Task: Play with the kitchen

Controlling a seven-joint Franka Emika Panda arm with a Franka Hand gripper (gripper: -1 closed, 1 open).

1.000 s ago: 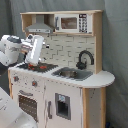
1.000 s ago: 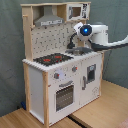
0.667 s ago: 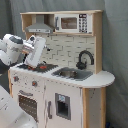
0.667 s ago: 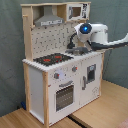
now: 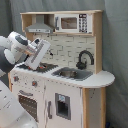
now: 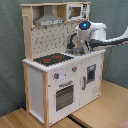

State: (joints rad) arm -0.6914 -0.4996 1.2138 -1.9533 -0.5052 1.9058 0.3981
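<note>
Arm swung rightward in front of the kitchen [image 5: 60,95] counter [image 6: 52,59], tool [image 5: 33,64] angled down, finger state unclear

Open room over the hob [image 6: 52,59] and along the counter's front edge, but the faucet [image 5: 85,58] stands up at the sink [image 5: 73,73], hood [image 5: 41,25] and microwave [image 5: 73,22] cap the space overhead

In the first exterior view, the microwave [image 5: 73,22] sits above the sink [image 5: 71,73].
</note>
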